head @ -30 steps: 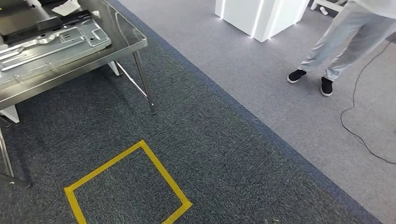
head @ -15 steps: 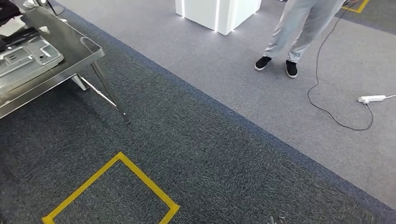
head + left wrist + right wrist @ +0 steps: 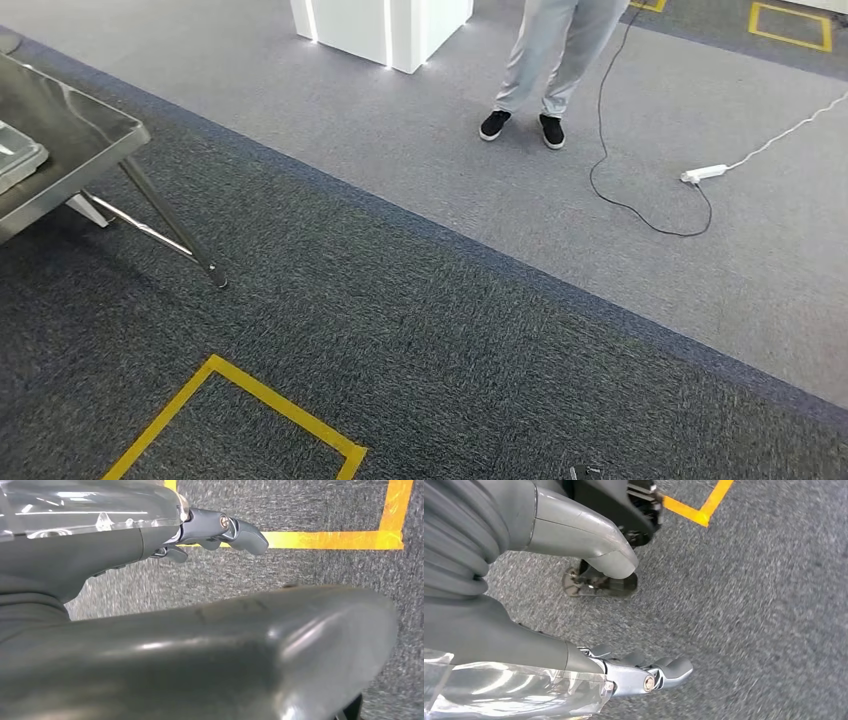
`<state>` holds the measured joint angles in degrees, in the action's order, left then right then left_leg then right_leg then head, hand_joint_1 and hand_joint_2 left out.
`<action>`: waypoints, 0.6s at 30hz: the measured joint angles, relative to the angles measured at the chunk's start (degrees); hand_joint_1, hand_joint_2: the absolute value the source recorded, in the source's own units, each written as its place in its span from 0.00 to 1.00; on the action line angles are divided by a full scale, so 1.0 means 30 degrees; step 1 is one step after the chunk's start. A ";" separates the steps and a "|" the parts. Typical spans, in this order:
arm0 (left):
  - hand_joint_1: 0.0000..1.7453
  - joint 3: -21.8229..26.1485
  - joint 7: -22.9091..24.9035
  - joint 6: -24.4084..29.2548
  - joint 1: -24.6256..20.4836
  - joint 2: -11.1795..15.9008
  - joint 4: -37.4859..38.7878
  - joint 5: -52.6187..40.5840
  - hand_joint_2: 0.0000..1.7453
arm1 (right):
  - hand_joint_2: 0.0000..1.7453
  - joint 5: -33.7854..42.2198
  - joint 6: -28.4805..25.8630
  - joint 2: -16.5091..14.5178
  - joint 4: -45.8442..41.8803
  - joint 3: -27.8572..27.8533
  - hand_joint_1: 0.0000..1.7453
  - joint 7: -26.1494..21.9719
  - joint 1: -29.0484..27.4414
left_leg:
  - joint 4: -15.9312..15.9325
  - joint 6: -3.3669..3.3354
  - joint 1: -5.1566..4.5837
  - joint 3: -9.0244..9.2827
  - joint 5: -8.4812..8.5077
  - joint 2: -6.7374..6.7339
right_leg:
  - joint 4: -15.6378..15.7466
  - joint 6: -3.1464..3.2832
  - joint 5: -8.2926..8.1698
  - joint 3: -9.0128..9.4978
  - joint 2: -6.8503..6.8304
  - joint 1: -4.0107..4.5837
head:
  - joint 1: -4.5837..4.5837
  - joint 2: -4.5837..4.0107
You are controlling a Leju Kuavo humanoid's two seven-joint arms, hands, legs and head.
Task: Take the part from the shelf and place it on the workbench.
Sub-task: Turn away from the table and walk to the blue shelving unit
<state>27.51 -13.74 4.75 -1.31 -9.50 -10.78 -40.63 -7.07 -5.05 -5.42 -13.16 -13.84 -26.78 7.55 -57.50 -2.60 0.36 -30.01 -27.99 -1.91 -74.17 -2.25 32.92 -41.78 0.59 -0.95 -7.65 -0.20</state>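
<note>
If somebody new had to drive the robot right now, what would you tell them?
Left hand: open, holds nothing, hangs over the carpet.
Right hand: open, holds nothing, also low over the carpet.
Things: a steel table stands to the left, with the corner of a grey metal piece on it. I cannot tell if that is the part.
Done: no part is in either hand.
Left: probably fetch the part from the shelf and set it on the workbench.
Mind the person and the cable ahead.
</note>
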 joint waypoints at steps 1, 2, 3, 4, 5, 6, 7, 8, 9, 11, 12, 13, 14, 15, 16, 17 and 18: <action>0.00 0.0013 0.0009 0.0024 -0.0001 0.0004 0.0000 0.0024 0.00 | 1.00 -0.0029 -0.0004 -0.0004 0.0000 0.0000 0.00 -0.0022 -0.0017 | -0.0004 0.0004 -0.0020 0.0016 -0.0030 -0.0259 | -0.0055 -0.0012 -0.0200 0.0004 -0.0068 -0.0010 | 0.0000 0.0000; 0.00 0.0029 0.0016 0.0047 -0.0008 0.0005 0.0000 0.0047 0.00 | 1.00 -0.0066 -0.0011 -0.0004 0.0000 -0.0002 0.00 -0.0044 -0.0031 | -0.0009 0.0035 -0.0028 0.0057 -0.0071 -0.0497 | 0.0703 0.0000 -0.0722 0.0432 -0.0196 -0.0010 | 0.0000 0.0000; 0.00 0.0049 0.0018 0.0062 -0.0014 0.0004 0.0000 0.0067 0.00 | 1.00 -0.0093 -0.0020 -0.0002 -0.0002 -0.0004 0.00 -0.0064 -0.0028 | -0.0014 0.0088 -0.0032 0.0119 -0.0124 -0.0723 | 0.2003 0.0041 -0.1375 0.1154 -0.0492 0.0003 | 0.0000 0.0000; 0.00 0.0069 0.0018 0.0071 -0.0012 0.0004 0.0000 0.0082 0.00 | 1.00 -0.0115 -0.0027 -0.0003 -0.0006 -0.0005 0.00 -0.0078 0.0013 | -0.0038 0.0175 -0.0079 0.0175 -0.0204 -0.0935 | 0.3385 0.0114 -0.1860 0.1901 -0.0961 0.0081 | 0.0000 0.0000; 0.00 0.0086 0.0015 0.0077 -0.0007 0.0004 0.0000 0.0087 0.00 | 1.00 -0.0126 -0.0033 -0.0007 -0.0009 -0.0007 0.00 -0.0097 0.0064 | -0.0054 0.0275 -0.0131 0.0231 -0.0282 -0.1127 | 0.4462 0.0228 -0.2185 0.2466 -0.1305 0.0150 | -0.0002 0.0000; 0.00 0.0098 0.0009 0.0080 -0.0015 0.0004 0.0000 0.0089 0.00 | 1.00 -0.0128 -0.0035 -0.0013 -0.0013 -0.0007 0.00 -0.0107 0.0110 | -0.0065 0.0369 -0.0182 0.0282 -0.0353 -0.1312 | 0.5056 0.0333 -0.2291 0.2760 -0.1526 0.0225 | -0.0004 0.0000; 0.00 0.0106 0.0000 0.0084 -0.0038 0.0005 0.0000 0.0091 0.00 | 1.00 -0.0128 -0.0035 -0.0018 -0.0015 -0.0009 0.00 -0.0115 0.0140 | -0.0061 0.0459 -0.0230 0.0334 -0.0402 -0.1490 | 0.5236 0.0437 -0.2255 0.2808 -0.1522 0.0305 | -0.0005 0.0000; 0.00 0.0109 -0.0011 0.0086 -0.0077 0.0005 0.0000 0.0093 0.00 | 1.00 -0.0128 -0.0035 -0.0020 -0.0015 -0.0015 0.00 -0.0120 0.0134 | -0.0033 0.0545 -0.0236 0.0407 -0.0427 -0.1683 | 0.5253 0.0540 -0.2290 0.2776 -0.1270 0.0318 | -0.0007 0.0000; 0.00 0.0111 -0.0018 0.0086 -0.0116 0.0005 0.0000 0.0095 0.00 | 1.00 -0.0128 -0.0035 -0.0022 -0.0013 -0.0025 0.00 -0.0118 0.0120 | -0.0033 0.0642 -0.0212 0.0460 -0.0487 -0.1787 | 0.5312 0.0642 -0.2328 0.2788 -0.1055 0.0289 | -0.0007 0.0002; 0.00 0.0113 -0.0029 0.0086 -0.0138 0.0005 0.0000 0.0095 0.00 | 1.00 -0.0128 -0.0035 -0.0038 -0.0013 -0.0045 0.00 -0.0120 0.0129 | -0.0641 0.0847 -0.0129 0.0299 -0.0996 -0.1134 | 0.5452 0.0878 -0.2436 0.2835 -0.0628 0.0190 | -0.0009 0.0002; 0.00 0.0117 -0.0031 0.0086 -0.0119 0.0005 0.0000 0.0095 0.00 | 1.00 -0.0128 -0.0035 -0.0049 -0.0015 -0.0053 0.00 -0.0120 0.0163 | -0.1503 0.0921 -0.0078 -0.0070 -0.1535 -0.0559 | 0.5501 0.0990 -0.2481 0.2853 -0.0418 0.0140 | -0.0009 0.0002; 0.00 0.0124 -0.0033 0.0086 -0.0093 0.0005 0.0000 0.0095 0.00 | 1.00 -0.0130 -0.0035 -0.0056 -0.0018 -0.0060 0.00 -0.0120 0.0196 | -0.2742 0.0969 -0.0049 -0.0625 -0.2193 0.0004 | 0.5507 0.1064 -0.2499 0.2832 -0.0208 0.0146 | -0.0011 0.0002; 0.00 0.0133 -0.0033 0.0084 -0.0062 0.0005 0.0000 0.0095 0.00 | 1.00 -0.0139 -0.0033 -0.0054 -0.0020 -0.0069 0.00 -0.0113 0.0215 | -0.4136 0.0996 -0.0034 -0.1297 -0.2808 0.0305 | 0.5504 0.1121 -0.2511 0.2811 0.0030 0.0160 | -0.0011 0.0002; 0.00 0.0142 -0.0033 0.0080 -0.0029 0.0005 0.0000 0.0095 0.00 | 1.00 -0.0155 -0.0025 -0.0056 -0.0022 -0.0078 0.00 -0.0102 0.0211 | -0.5256 0.1014 -0.0025 -0.1858 -0.3161 0.0432 | 0.5500 0.1140 -0.2517 0.2804 0.0287 0.0176 | -0.0009 0.0002; 0.00 0.0151 -0.0033 0.0075 0.0004 0.0005 0.0000 0.0095 0.00 | 1.00 -0.0179 -0.0013 -0.0056 -0.0020 -0.0086 0.00 -0.0087 0.0186 | -0.5799 0.1017 -0.0021 -0.2167 -0.3148 0.0486 | 0.5491 0.1139 -0.2524 0.2809 0.0561 0.0187 | -0.0009 0.0002; 0.00 0.0158 -0.0033 0.0069 0.0029 0.0005 0.0000 0.0095 0.00 | 1.00 -0.0208 0.0000 -0.0058 -0.0018 -0.0087 0.00 -0.0071 0.0162 | -0.5582 0.0999 -0.0014 -0.2134 -0.2729 0.0528 | 0.5475 0.1128 -0.2531 0.2827 0.0846 0.0193 | -0.0007 0.0000; 0.00 0.0169 -0.0033 0.0066 0.0041 0.0007 0.0000 0.0095 0.00 | 1.00 -0.0246 0.0013 -0.0062 -0.0018 -0.0087 0.00 -0.0058 0.0148 | -0.4665 0.0969 0.0006 -0.1778 -0.2019 0.0669 | 0.5445 0.1107 -0.2535 0.2847 0.1119 0.0190 | -0.0007 0.0002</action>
<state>28.02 -13.84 4.95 -1.19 -9.48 -10.78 -40.35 -7.81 -5.02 -5.60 -13.21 -14.10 -26.95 8.00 -71.50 0.30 0.38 -35.34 -34.05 0.10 -57.84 1.07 25.32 -33.25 3.95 -0.38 -7.67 -0.19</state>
